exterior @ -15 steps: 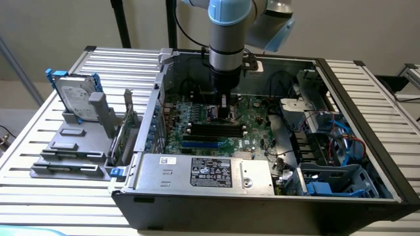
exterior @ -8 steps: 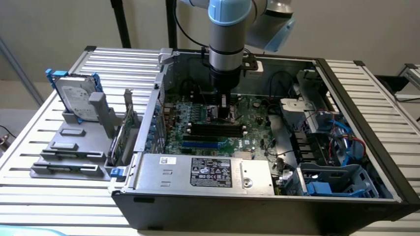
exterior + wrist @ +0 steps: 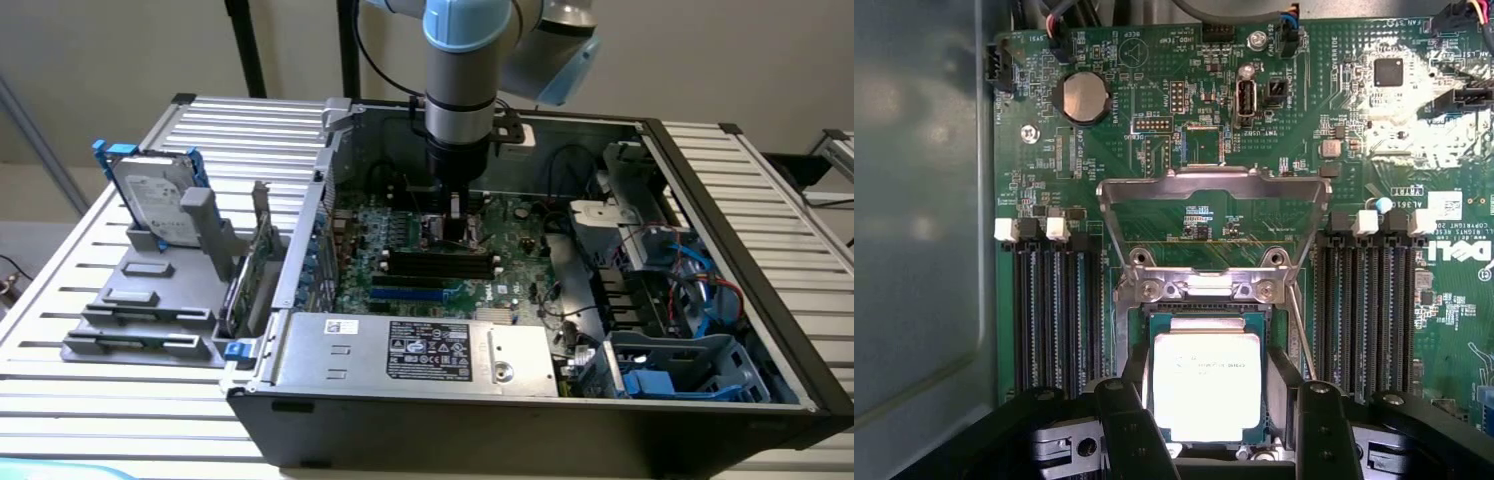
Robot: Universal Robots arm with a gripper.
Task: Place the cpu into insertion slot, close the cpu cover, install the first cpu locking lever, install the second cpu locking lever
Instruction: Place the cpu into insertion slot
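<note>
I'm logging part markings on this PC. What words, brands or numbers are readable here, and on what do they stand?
"DELL": upside down, cut by the picture's edge, on the green motherboard.
White label on the power supply box: too small to read.
Label on the hard drive: too small to read.
Print on the cpu: washed out, unreadable.
Other motherboard lettering: too small to read.

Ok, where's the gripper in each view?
Exterior view: gripper low inside the case, over the middle of the green board, just beyond the memory slots.
Wrist view: gripper open, one finger on each side of the cpu, clear of it.
Shared landmark: the black memory slots, which flank the cpu in the wrist view.
</note>
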